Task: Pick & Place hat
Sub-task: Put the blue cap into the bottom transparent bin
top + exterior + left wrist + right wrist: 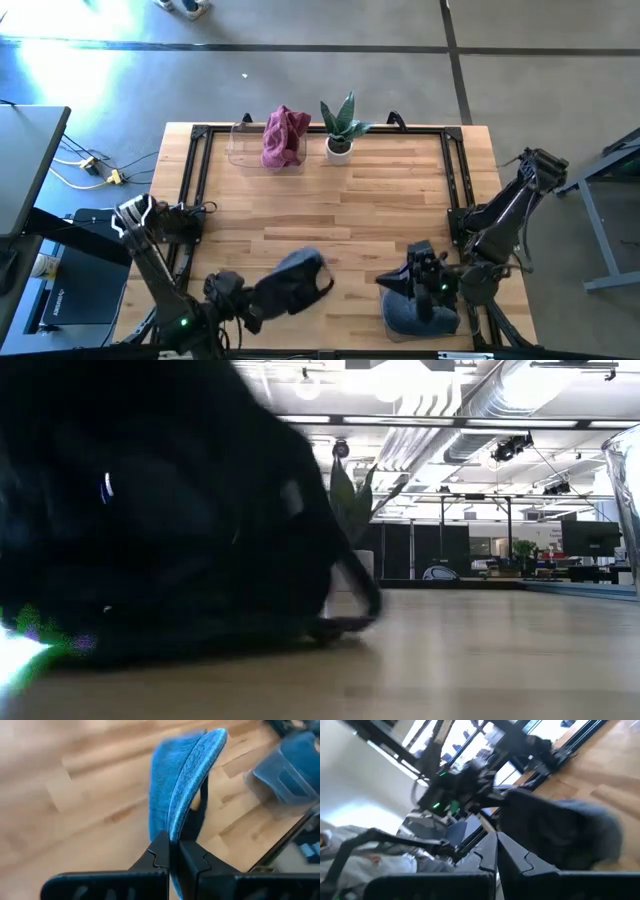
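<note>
A dark blue cap (298,280) lies near the table's near edge, left of centre. My left gripper (252,305) is shut on it. The left wrist view shows the cap's blue fabric (175,785) running away from the fingers. In the low view the cap is a dark mass (170,510) with its strap (350,622) on the table. A second blue hat (420,318) lies at the near right and also shows in the left wrist view (287,767). My right gripper (415,283) hovers high above it, shut (496,847), with nothing between its fingers. My left gripper pinches the cap's thin edge (173,832) between its two fingers, and the edge stands upright in the gap. The fingers come slanting down from the table's left side. The cap stretches away from the fingers toward the right, its far end and strap (345,625) down on the table.
A small potted plant (340,135) and a clear container holding a pink-red cloth (284,140) stand at the far edge. Black frame rails (195,180) run along the table's left, right and far sides. Bare wood (340,210) lies in the middle.
</note>
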`<state>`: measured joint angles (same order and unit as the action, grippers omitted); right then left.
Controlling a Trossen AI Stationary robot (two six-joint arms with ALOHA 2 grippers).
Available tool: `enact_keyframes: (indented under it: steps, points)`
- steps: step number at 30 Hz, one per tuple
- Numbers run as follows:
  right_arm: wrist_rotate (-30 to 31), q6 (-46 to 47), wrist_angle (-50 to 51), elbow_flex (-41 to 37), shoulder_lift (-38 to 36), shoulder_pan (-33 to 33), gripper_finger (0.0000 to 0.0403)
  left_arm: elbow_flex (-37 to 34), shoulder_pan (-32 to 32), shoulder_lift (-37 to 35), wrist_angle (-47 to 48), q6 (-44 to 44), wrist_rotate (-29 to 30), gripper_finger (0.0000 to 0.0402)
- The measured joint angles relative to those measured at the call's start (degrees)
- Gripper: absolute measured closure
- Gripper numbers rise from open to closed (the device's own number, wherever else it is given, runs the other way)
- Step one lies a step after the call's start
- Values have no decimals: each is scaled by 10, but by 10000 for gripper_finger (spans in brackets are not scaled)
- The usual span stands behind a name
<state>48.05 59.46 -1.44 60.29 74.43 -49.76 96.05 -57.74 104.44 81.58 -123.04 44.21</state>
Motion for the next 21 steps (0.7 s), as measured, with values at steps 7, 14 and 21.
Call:
enact_keyframes:
  steps: [7, 14, 21]
  points:
    - [-55, -33, -140, 0, 72, 15, 402, -205, 0, -91, -226, -51, -39, 401]
    - [-78, -94, -74, 112, 137, 47, 402, -206, 0, -117, -213, -35, -54, 401]
    - [-215, -116, 176, 310, 248, 127, 403, -206, 0, -122, -217, -29, -8, 401]
